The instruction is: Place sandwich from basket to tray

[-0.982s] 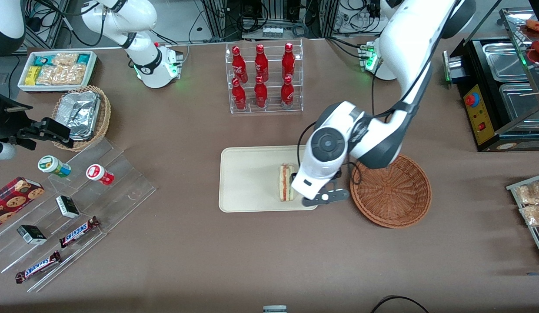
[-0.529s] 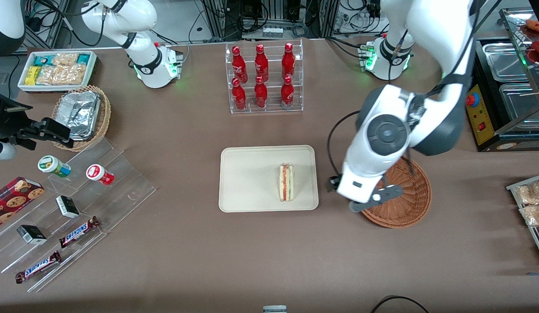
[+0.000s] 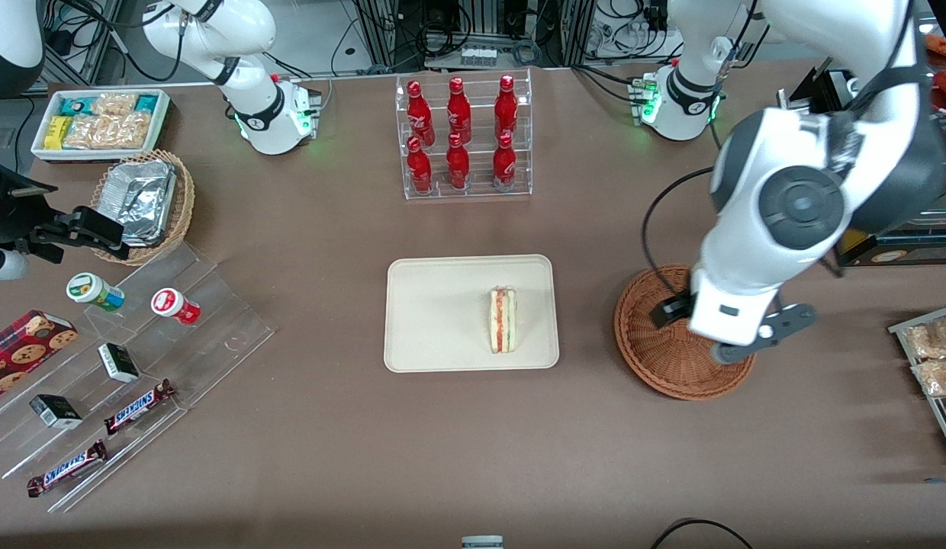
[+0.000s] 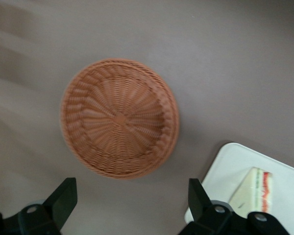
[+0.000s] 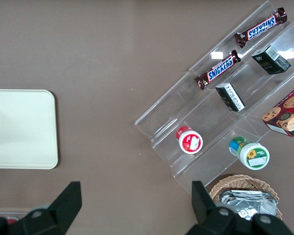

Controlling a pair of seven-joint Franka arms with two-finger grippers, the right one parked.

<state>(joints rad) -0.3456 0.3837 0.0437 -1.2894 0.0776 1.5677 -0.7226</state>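
Front view, catalogued from the camera's edge outward. Item one: the basket [image 3: 671, 358], seen empty in the left wrist view [image 4: 118, 117], standing on the brown surface [image 3: 328, 427] toward the working arm's end. Item two: the gripper [image 3: 728, 335], held above the basket's rim, well apart from the tray; its jaws are spread wide and nothing is held between them. Item three: the tray [image 3: 435, 313], cream, lying beside the basket toward the parked arm's end. Item four: the sandwich [image 3: 503, 319], resting on the tray near the edge that faces the basket (also glimpsed from the wrist [image 4: 255, 193]). Its long axis is judged to run from nearer the camera to farther, the striped cut edge turned upward. Nothing has been placed in the basket; the retreat is best made high and clear, so neither basket nor tray is brushed.
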